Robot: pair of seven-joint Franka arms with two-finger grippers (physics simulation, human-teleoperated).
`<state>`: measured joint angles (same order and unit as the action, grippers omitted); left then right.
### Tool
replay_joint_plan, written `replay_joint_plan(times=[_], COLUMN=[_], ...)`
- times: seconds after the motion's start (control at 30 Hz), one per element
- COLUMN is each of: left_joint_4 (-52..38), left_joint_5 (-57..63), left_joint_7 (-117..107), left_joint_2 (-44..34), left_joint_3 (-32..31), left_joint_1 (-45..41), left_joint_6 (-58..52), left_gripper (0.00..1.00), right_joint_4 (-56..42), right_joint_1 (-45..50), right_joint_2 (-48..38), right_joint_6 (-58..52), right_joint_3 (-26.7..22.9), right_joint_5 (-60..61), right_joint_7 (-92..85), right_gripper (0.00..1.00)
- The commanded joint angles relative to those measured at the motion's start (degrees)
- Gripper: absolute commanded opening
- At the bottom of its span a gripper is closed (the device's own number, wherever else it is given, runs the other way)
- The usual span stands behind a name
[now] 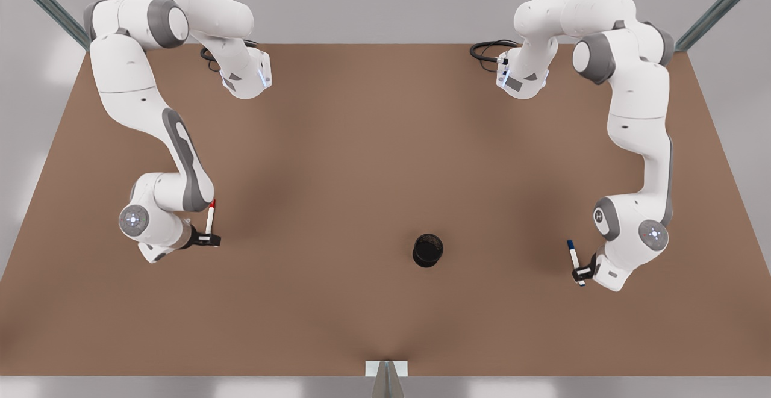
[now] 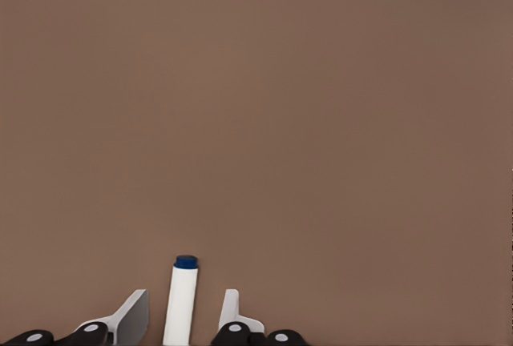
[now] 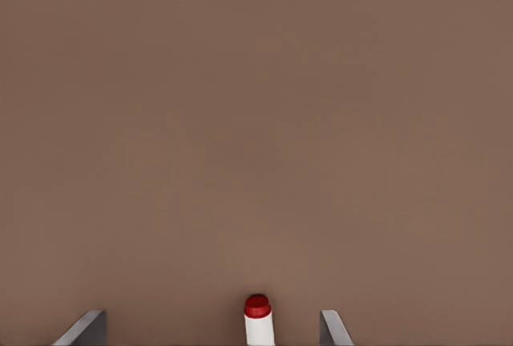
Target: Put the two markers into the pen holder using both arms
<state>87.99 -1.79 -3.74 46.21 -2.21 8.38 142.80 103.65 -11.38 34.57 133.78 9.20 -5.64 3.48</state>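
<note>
1. Table (image 1: pixel 361 145): brown, flat, bearing all the items.
2. Holder (image 1: pixel 427 250): black round cup, stood upright on the table, right of centre in the front view, well apart from both markers.
3. Blue marker (image 1: pixel 573 255): white barrel, blue cap; seen at the front view's right, between the fingers of the left gripper.
4. Left gripper (image 1: pixel 582 274): fingers (image 2: pixel 132 315) set close on either side of the barrel (image 2: pixel 179 304); contact cannot be told.
5. Red marker (image 1: pixel 210 217): white barrel, red cap; seen at the front view's left, at the right gripper.
6. Right gripper (image 1: pixel 208 239): fingers (image 3: pixel 86 327) spread wide, the marker (image 3: pixel 258 322) between them, untouched.
</note>
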Motion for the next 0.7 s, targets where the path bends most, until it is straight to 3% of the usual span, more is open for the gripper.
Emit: replay_joint_plan(times=[0.0,0.2,0.3,0.53,0.67], left_joint_4=[-1.06,-1.15,-1.59,-1.59,-1.5], left_joint_5=[0.12,0.2,0.2,0.03,-0.15], left_joint_7=[2.51,2.68,2.68,2.68,2.51], left_joint_2=[0.63,1.78,2.04,2.22,2.22], left_joint_3=[0.01,0.01,0.01,-0.08,0.01], left_joint_1=[-0.03,-0.03,-0.03,-0.03,0.06], left_joint_6=[0.63,0.55,0.55,0.55,0.55], left_gripper=[0.59,0.55,0.47,0.41,0.4], right_joint_4=[1.2,8.58,10.52,10.52,10.52], right_joint_1=[-0.13,-2.06,-2.33,-1.89,-1.98], right_joint_2=[-0.46,-2.93,-3.63,-3.01,-1.96], right_joint_6=[3.86,9.74,11.59,11.85,12.47], right_joint_3=[0.03,0.03,0.12,0.12,0.12], right_joint_5=[0.02,-0.16,-0.16,-2.18,-2.18], right_joint_7=[-1.55,-3.57,-3.92,-3.74,-3.74], right_gripper=[0.99,0.96,0.96,0.67,0.66])
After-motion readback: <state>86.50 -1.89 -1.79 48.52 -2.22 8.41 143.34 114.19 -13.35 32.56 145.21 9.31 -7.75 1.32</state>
